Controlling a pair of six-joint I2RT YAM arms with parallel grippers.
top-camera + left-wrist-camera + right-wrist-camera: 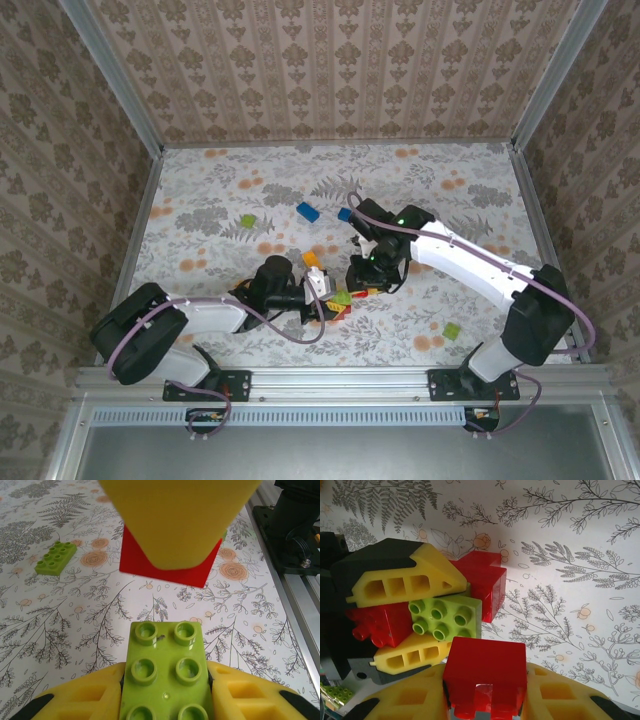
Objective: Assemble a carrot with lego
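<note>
My left gripper (167,670) is shut on a light green lego brick (167,680), studs facing the camera, low over the table. My right gripper (485,685) is shut on a red lego brick (485,670) and hangs right next to it. In the right wrist view the left gripper's yellow fingers (410,582) clamp the green brick (447,617), with a red piece (377,622) beside it between them. Another red brick (487,582) shows just behind. Seen from above, the two grippers (328,292) (362,278) meet at the table's near middle.
Loose bricks lie about: a blue one (308,211), a green one (247,221) at the back left, a green one (451,330) at the near right, an orange one (313,258). The metal rail (300,580) runs along the near edge.
</note>
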